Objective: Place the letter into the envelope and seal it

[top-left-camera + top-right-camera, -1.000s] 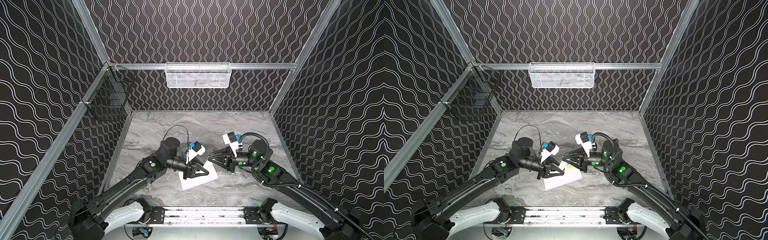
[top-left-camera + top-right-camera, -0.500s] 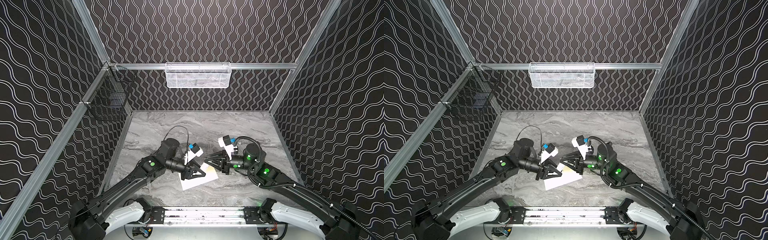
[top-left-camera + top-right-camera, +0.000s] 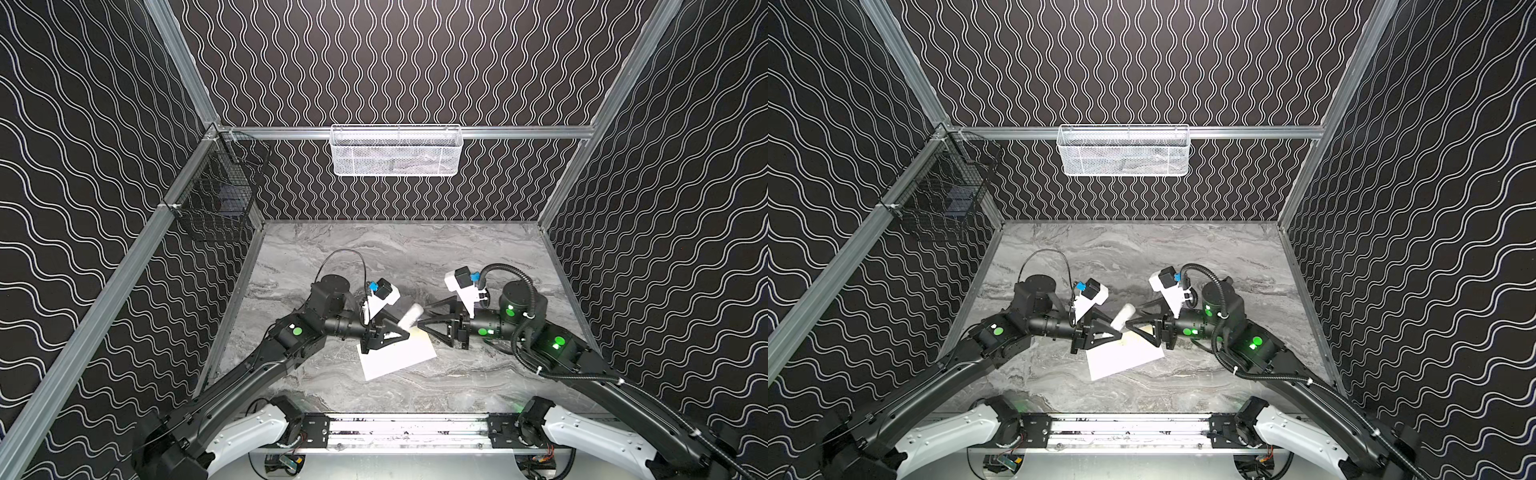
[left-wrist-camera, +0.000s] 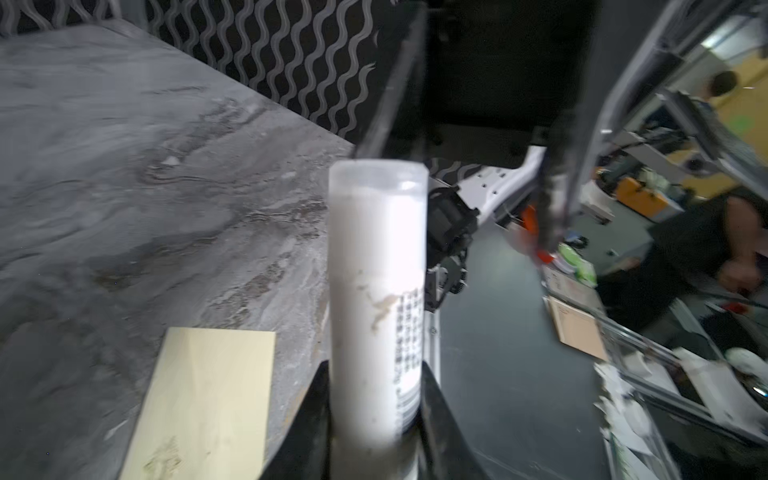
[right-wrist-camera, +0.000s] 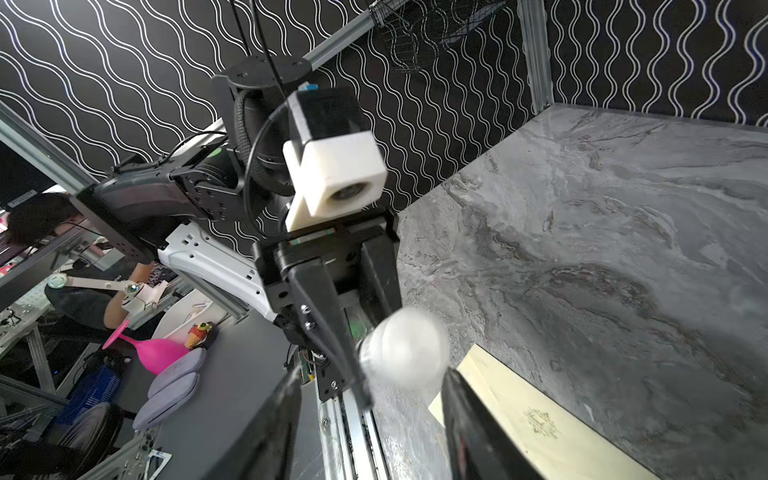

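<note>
At lower centre of both top views, locate the mounting rail (image 3: 407, 428) along the front edge. Just beyond it, find the envelope (image 3: 399, 359) lying flat on the grey marble table (image 3: 374, 249), plain cream, edges askew to the rail. In the right wrist view, check the faint emblem (image 5: 540, 422) on its upturned face.

Over the envelope's upper-left edge, at mid-frame, identify the left gripper (image 3: 399, 333), reaching in from the left. Read its fingers (image 4: 307, 424) as pinching the white cylinder (image 3: 409, 318) near its lower end, one finger pressed against each side. Note the cylinder tilted up and to the right in the top views, translucent cap end uppermost, printed label down one side.

Directly opposite, identify the right gripper (image 3: 423, 316), reaching in from the right. Read its fingers (image 5: 473, 424) as spread apart and gripping nothing. Note the cylinder's cap end just at the mouth of that spread pair; treat contact there as not determinable, owing to blur in the right wrist view.

Farther back, at upper left of the frame, note the black wire basket (image 3: 216, 199) hung at the left side. At upper centre, note the white mesh basket (image 3: 397, 149) hung at the rear.
</note>
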`<state>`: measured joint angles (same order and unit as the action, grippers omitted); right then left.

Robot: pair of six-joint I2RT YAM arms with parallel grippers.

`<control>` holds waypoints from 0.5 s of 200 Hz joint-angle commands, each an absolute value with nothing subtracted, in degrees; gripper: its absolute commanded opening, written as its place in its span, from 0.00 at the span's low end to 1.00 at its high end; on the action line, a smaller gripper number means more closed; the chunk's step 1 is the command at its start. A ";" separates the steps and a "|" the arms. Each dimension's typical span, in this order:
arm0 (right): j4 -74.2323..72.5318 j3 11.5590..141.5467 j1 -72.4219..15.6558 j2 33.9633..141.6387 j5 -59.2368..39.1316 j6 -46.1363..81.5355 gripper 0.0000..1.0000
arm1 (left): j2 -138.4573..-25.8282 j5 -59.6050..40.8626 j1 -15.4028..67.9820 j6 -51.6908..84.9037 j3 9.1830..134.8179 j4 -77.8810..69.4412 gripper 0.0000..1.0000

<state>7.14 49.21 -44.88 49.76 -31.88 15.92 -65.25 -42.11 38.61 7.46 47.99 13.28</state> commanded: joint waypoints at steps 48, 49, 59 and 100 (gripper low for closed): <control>14.04 40.26 -45.23 48.61 -6.78 19.10 0.58 | -62.95 -12.71 38.32 21.86 44.87 25.57 0.00; 14.05 40.22 -45.34 48.87 -6.64 18.95 0.58 | -62.90 -12.29 38.32 22.14 44.80 25.84 0.00; 13.31 39.56 -46.42 51.45 -3.62 18.52 0.56 | -62.37 -8.36 38.36 24.92 44.26 28.11 0.00; 1.02 36.87 -48.86 66.53 -1.81 13.86 0.53 | -58.05 1.69 38.03 34.32 37.07 31.93 0.00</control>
